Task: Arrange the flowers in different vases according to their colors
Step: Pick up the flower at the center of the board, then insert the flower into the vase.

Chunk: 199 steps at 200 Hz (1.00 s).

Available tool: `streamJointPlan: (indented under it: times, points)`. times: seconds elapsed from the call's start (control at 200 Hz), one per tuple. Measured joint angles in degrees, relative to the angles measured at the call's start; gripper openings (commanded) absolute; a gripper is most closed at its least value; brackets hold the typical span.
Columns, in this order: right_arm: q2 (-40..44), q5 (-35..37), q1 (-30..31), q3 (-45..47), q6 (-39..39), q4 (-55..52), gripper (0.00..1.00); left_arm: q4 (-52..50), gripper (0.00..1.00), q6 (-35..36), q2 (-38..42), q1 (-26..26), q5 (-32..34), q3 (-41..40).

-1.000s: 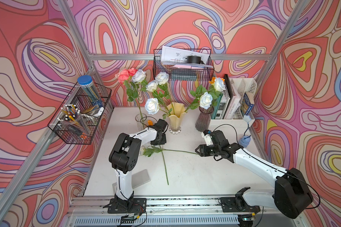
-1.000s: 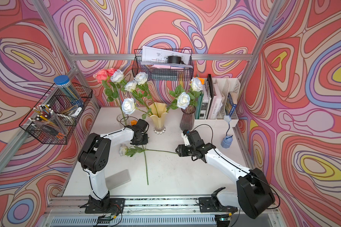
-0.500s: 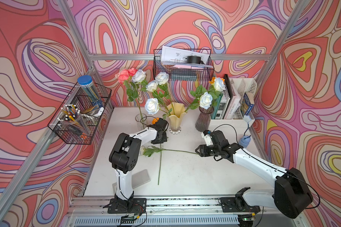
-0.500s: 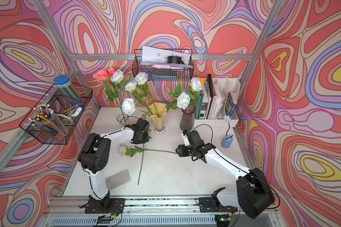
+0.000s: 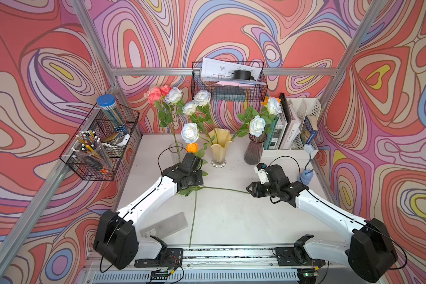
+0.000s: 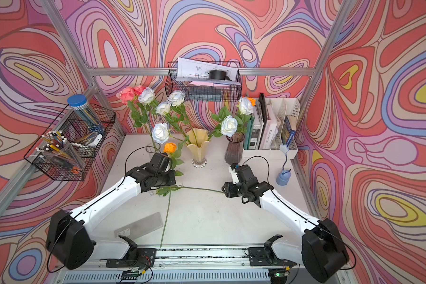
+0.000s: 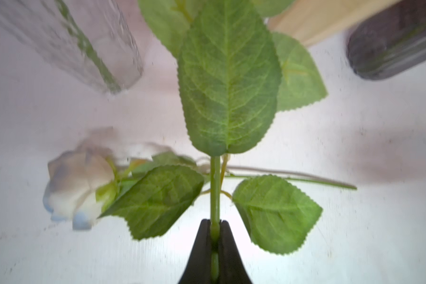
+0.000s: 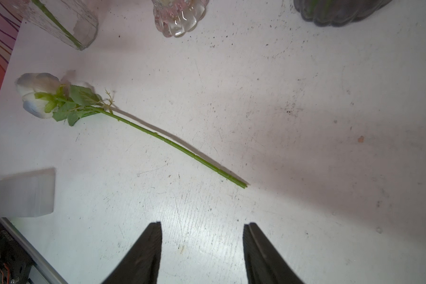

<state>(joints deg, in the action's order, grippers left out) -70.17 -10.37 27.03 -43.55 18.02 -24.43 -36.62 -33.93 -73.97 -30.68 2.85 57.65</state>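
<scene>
My left gripper [image 7: 214, 222] is shut on the green stem of an orange rose [image 5: 191, 147], which it holds off the table in front of the clear glass vase [image 5: 176, 152]. A white rose [image 8: 37, 94] lies flat on the table, its head under my left arm in both top views. Its stem end points at my right gripper [image 8: 202, 225], which hovers open and empty just short of it. The yellow vase [image 5: 219, 150] holds white roses. The purple vase [image 5: 253, 150] holds white roses and an orange one. Pink roses [image 5: 155, 93] rise from the clear vase.
A wire basket of pens and a blue-lidded jar [image 5: 99, 145] hangs on the left wall, another wire basket [image 5: 229, 81] on the back wall. A white file rack with books [image 5: 293, 123] fills the back right corner, a small blue object [image 5: 305, 175] beside it. A clear flat sheet [image 5: 164, 225] lies front left.
My left gripper has shut on the orange rose's stem and raised it; the stem's free end has swung toward the front edge. The right arm and white rose have not moved.
</scene>
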Motion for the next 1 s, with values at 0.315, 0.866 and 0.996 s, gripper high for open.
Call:
streamJointPlan:
  times: [0.315, 0.866, 0.996]
  points:
    - [1.36, 0.92, -0.07, 0.00, 0.13, -1.36, 0.54, -8.02, 0.00, -7.96, 18.45, -33.33, 2.56, -2.14]
    - [0.00, -0.76, -4.61, 6.40, 4.59, -0.24, 0.52, 27.17, 0.00, 43.89, -6.40, -36.63, -1.97, 37.92]
    - [-3.58, -2.03, -4.83, 6.43, 5.22, 2.14, 0.52, 33.99, 0.00, 52.78, -17.40, -32.89, -10.91, 48.26]
